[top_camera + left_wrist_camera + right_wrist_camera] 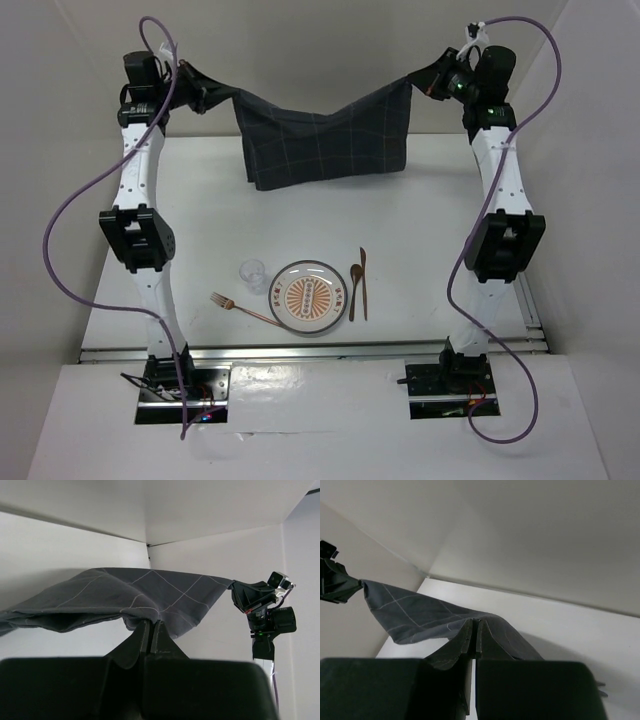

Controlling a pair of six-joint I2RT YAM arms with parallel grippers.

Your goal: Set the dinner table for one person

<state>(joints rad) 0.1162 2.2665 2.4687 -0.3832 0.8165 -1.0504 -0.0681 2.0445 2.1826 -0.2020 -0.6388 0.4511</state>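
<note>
A dark grey checked cloth (325,140) hangs stretched in the air over the far part of the white dinner table (430,215). My left gripper (205,95) is shut on its left corner and my right gripper (425,80) is shut on its right corner. In the left wrist view the closed fingertips (151,624) pinch the cloth (140,592), with the right gripper (252,597) at the far corner. In the right wrist view the closed tips (475,622) pinch the cloth (410,615). The cloth sags in the middle, its lower edge near the tabletop.
Near the front edge of the table lie a patterned plate (309,297), a clear glass (252,272) to its left, a copper fork (245,307) at front left, and a spoon (354,285) and knife (364,283) to its right. White walls enclose the table.
</note>
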